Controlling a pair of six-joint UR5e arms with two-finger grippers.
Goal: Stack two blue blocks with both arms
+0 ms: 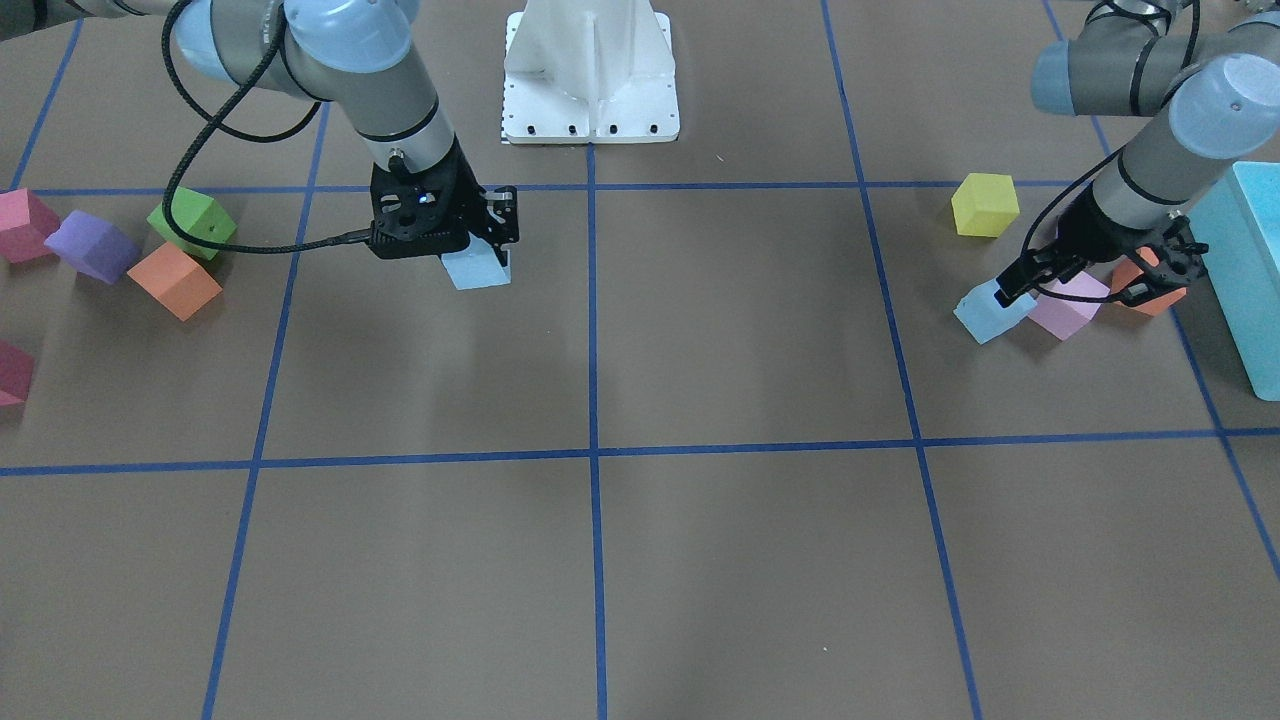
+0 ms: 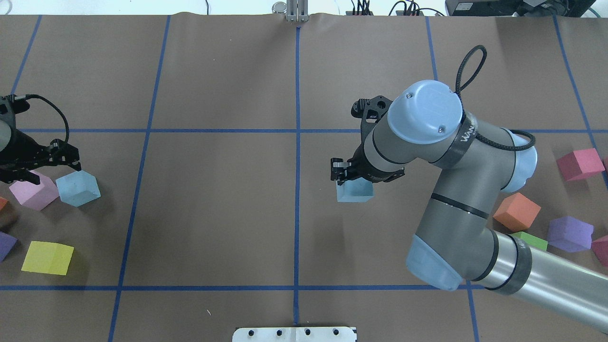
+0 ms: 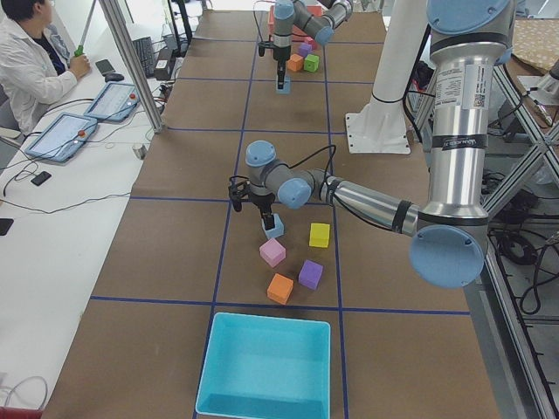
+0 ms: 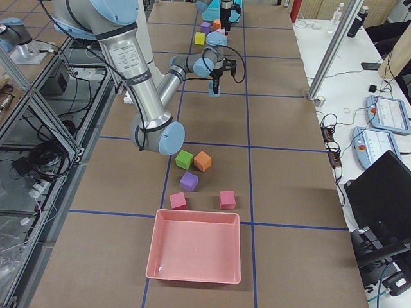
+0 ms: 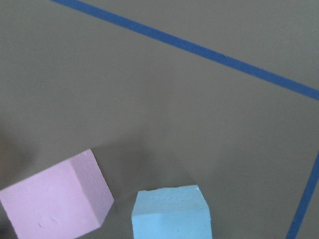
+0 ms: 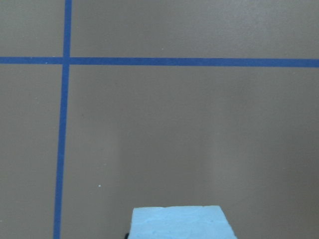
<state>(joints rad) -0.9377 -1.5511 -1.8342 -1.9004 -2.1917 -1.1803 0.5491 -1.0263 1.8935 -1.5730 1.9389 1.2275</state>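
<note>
Right gripper [image 1: 478, 252] pinches one light sky-blue foam cube [image 1: 478, 272] near the middle of the brown paper-covered table [image 1: 740, 330]. Left gripper [image 1: 1078, 291] hangs spread above the second sky-blue foam cube [image 1: 990, 316] and the pale pink foam cube [image 1: 1062, 318] just beside it.

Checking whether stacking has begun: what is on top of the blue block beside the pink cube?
No cube rests on the blue block; its top shows bare. The left claw hangs open close by, one finger covering an edge strip; contact there cannot be judged.
</note>
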